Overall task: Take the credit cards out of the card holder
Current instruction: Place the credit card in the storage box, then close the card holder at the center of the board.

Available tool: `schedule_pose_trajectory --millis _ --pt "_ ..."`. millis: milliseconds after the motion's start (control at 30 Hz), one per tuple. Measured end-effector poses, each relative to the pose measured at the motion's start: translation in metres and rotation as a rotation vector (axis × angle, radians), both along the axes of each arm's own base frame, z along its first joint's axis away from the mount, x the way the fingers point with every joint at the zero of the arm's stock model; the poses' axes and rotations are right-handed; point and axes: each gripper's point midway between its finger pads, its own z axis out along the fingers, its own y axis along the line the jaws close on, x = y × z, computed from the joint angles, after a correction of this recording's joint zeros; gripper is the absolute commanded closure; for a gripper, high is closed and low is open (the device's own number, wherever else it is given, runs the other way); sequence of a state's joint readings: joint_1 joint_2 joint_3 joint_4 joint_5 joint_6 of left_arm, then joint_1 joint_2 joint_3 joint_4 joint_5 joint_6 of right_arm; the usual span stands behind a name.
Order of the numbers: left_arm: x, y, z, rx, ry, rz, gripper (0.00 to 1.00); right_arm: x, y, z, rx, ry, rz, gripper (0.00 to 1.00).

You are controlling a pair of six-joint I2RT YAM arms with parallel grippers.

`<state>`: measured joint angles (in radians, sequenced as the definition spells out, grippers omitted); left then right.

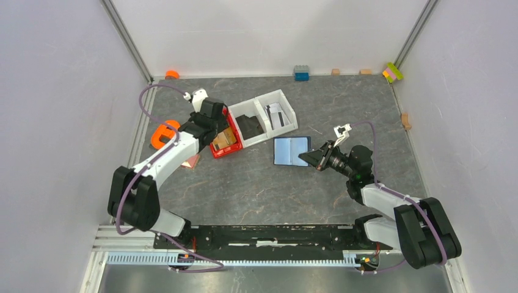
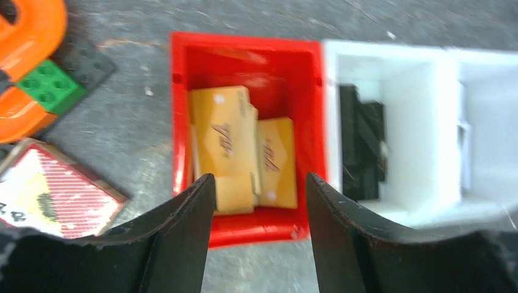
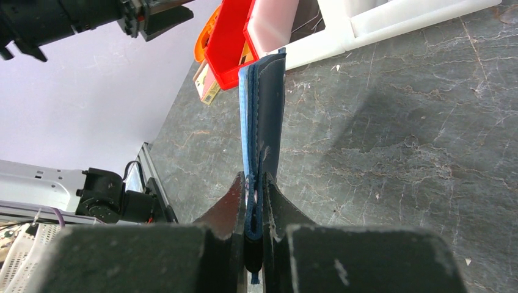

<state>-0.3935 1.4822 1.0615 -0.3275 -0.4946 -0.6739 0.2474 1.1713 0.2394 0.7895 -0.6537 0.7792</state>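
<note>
The navy-blue card holder (image 1: 289, 151) is in the middle of the table, lighter blue inside showing upward. My right gripper (image 1: 313, 158) is shut on its right edge. In the right wrist view the card holder (image 3: 264, 116) is seen edge-on, clamped between my fingertips (image 3: 255, 190). Light grey and dark credit cards (image 1: 276, 114) are in the right compartment of the white bin (image 1: 287, 101). My left gripper (image 1: 221, 129) hovers open and empty over the red bin (image 1: 215, 148); the left wrist view shows it (image 2: 259, 186) above the red bin's near wall (image 2: 256, 231).
The red bin holds gold credit cards (image 2: 238, 146). The white bin's left compartment holds flat black cards (image 1: 249, 125), also in the left wrist view (image 2: 360, 149). An orange piece (image 1: 162, 134) and a red-striped pack (image 2: 52, 192) lie left. Small blocks (image 1: 300, 73) line the back wall.
</note>
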Motion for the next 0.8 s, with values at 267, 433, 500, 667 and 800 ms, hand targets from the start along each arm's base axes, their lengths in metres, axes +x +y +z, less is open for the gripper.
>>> schedule_pose_trajectory --millis 267,433,500,667,800 --pt "-0.049 -0.108 0.009 -0.233 -0.045 -0.458 0.22 -0.002 0.001 0.001 0.006 -0.001 0.014 0.93" --pt "-0.1 -0.16 0.008 -0.401 -0.055 -0.759 0.19 -0.008 0.006 0.012 0.041 -0.014 0.049 0.92" --pt "-0.112 -0.173 0.012 -0.455 -0.074 -0.85 0.2 -0.011 0.007 0.024 0.064 -0.047 0.065 0.92" --pt "-0.12 -0.191 0.028 -0.527 -0.14 -0.967 0.18 -0.015 0.008 0.045 0.091 -0.124 0.084 0.92" --pt "-0.123 -0.204 0.034 -0.575 -0.175 -1.04 0.18 -0.017 0.012 0.055 0.142 -0.131 0.112 0.92"
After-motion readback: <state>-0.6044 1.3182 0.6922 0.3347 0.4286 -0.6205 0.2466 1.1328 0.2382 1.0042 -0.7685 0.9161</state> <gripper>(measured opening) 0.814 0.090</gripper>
